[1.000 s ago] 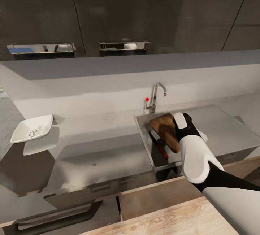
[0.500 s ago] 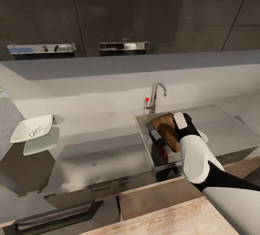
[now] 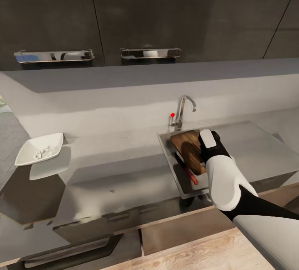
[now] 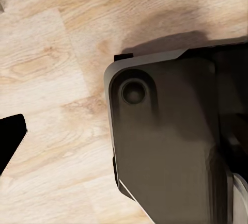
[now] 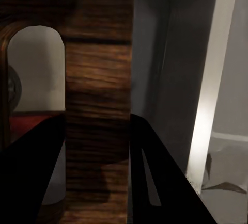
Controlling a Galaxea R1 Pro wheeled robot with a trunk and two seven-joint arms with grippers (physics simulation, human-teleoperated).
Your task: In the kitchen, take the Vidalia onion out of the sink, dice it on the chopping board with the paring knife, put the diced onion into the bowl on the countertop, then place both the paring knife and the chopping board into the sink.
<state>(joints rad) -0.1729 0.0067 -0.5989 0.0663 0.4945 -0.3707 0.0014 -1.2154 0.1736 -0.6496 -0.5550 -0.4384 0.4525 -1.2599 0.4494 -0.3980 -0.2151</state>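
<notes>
With the right claw clamped on the board over the sink, lower it flat beside the knife before releasing.

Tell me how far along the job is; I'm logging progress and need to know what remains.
Nearly finished. Done: diced onion sits in the bowl on the countertop, and the paring knife lies in the sink. In hand: the right gripper has its fingers either side of the chopping board, which is down in the basin. Left: release the board and withdraw.
</notes>
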